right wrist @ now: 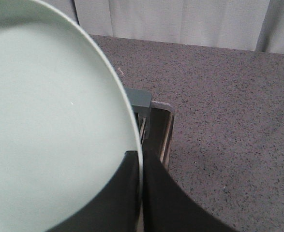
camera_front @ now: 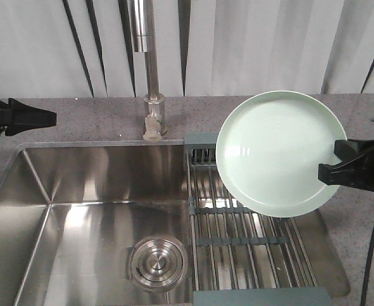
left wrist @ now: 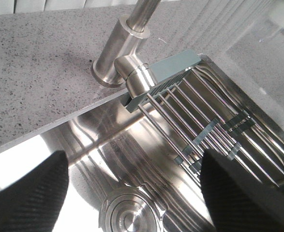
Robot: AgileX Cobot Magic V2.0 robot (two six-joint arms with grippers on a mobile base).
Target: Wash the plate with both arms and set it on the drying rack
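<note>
Speckled grey countertop (camera_front: 97,118), steel sink (camera_front: 78,185) set in it, pale blinds (camera_front: 250,44) behind, plate (camera_front: 276,153) tilted above the drying rack (camera_front: 237,255), rim pinched by right gripper (camera_front: 330,162), left gripper (camera_front: 46,117) spread wide, holding nothing, near the sink's back-left corner

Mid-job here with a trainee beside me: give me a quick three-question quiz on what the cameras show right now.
1. Multiple choice: what grips the plate? A the left gripper; B the right gripper; C both.
2. True or false: the plate lies flat on the drying rack.
3. Fill in: the left gripper's jaws stand ___, holding nothing.
Key: 1 B. 2 false: it is held up by its rim, tilted, not lying flat. 3 open.
</note>
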